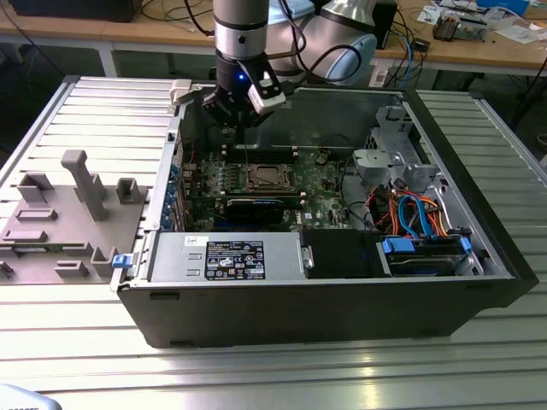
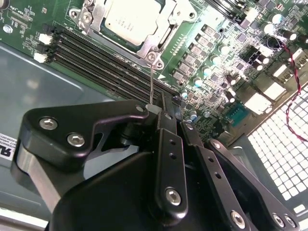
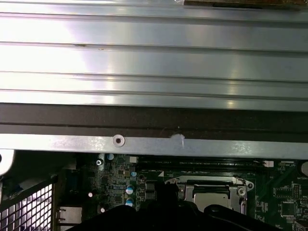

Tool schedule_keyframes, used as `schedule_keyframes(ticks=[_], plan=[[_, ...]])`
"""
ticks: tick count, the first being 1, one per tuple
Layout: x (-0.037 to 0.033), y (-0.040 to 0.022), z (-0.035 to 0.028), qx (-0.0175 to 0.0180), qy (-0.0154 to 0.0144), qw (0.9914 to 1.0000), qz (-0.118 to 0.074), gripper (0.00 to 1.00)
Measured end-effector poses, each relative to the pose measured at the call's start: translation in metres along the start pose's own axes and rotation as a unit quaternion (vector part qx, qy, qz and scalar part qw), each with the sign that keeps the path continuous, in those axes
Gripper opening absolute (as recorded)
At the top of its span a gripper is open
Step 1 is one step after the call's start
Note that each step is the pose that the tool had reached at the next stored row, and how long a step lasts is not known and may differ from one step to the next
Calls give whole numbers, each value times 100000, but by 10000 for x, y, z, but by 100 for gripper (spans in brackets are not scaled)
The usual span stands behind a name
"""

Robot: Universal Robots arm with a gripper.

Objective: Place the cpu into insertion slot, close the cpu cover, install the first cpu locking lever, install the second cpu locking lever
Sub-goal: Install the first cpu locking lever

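Note:
The cpu (image 2: 129, 18) lies in the insertion slot (image 1: 267, 178), its silver top showing through the cut-out of the cpu cover (image 2: 148, 47), which lies flat over it. A thin silvery cpu locking lever (image 2: 151, 84) stands up from the socket's corner screw. My gripper (image 2: 156, 108) is shut on the lever's upper end. In the exterior view the gripper (image 1: 244, 126) hangs over the back of the open computer case, and the lever (image 1: 246, 152) runs as a fine line down to the socket. The first wrist view shows the cpu (image 3: 211, 196) framed by the cover (image 3: 211, 182).
Long black memory slots (image 2: 101, 62) run beside the socket. A black card (image 1: 252, 207), the labelled power supply (image 1: 226, 256), a blue drive cage (image 1: 423, 248) and orange and blue cables (image 1: 410, 209) crowd the case. A grey fixture (image 1: 77, 184) stands outside on the exterior view's left.

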State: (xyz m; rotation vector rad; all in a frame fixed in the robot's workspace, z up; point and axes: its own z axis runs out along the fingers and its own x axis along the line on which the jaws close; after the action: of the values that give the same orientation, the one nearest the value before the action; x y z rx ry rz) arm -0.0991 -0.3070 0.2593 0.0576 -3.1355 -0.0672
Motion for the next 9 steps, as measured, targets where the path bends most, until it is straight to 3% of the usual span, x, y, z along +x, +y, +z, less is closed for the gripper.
schedule_keyframes(ticks=[9], plan=[[-43, -2, 0, 0, 2, 100000, -1, 11]])
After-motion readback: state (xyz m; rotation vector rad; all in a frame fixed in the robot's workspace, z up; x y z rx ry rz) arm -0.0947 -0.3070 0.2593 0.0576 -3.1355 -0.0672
